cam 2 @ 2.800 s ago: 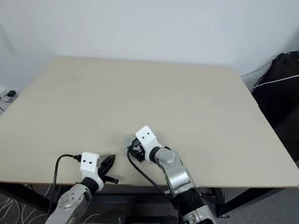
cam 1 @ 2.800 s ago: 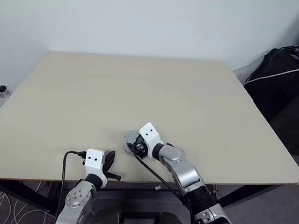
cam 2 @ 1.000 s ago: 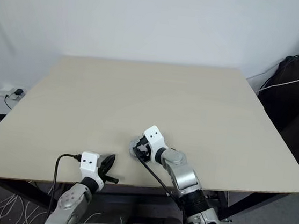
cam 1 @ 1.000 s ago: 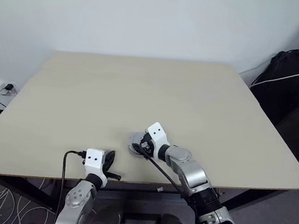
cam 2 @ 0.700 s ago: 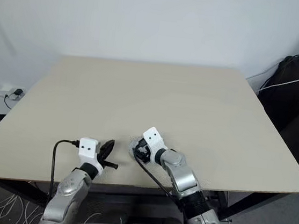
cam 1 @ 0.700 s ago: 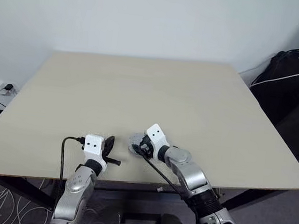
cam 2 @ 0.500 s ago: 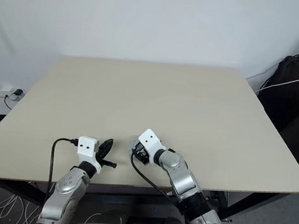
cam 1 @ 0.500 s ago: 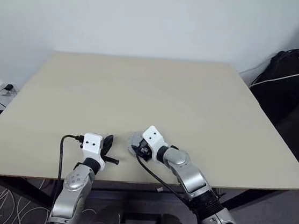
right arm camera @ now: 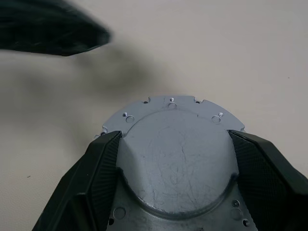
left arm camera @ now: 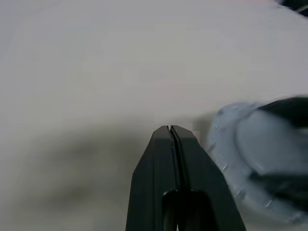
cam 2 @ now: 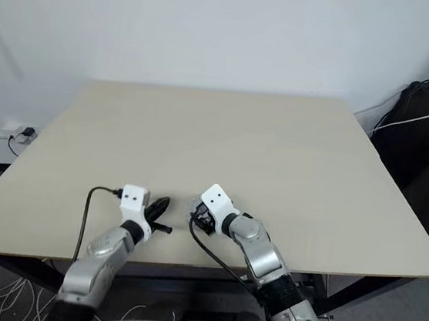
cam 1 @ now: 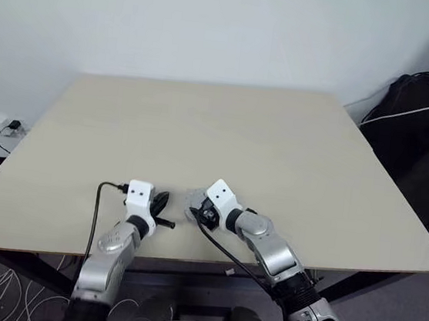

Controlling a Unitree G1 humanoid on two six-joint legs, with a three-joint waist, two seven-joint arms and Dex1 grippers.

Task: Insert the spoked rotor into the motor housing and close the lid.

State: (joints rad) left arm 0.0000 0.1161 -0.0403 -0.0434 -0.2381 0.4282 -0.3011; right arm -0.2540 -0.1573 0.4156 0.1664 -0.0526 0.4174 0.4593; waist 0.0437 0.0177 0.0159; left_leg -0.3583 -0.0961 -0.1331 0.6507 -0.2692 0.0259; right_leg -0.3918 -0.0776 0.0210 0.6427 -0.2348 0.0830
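The lid [right arm camera: 175,154], a flat silver-grey disc with a raised smooth middle, lies near the front edge of the table [cam 1: 203,128]. My right gripper [right arm camera: 174,137] is shut on it, one black finger on each side of the raised part. The lid [cam 1: 193,200] is mostly covered by the gripper in the eye views. My left gripper [cam 1: 162,201] is shut with nothing in it, its tip [left arm camera: 171,129] just left of the lid [left arm camera: 231,144] and apart from it. The spoked rotor and the motor housing are hidden or out of view.
The front edge of the table runs on the near side of both grippers. Black bags and cables [cam 1: 416,121] stand off the right side of the table. A power socket with a cable [cam 1: 1,125] is low on the wall at the left.
My left gripper has moved forward and up over the table edge, closer to the lid. The right gripper has kept its hold in place.
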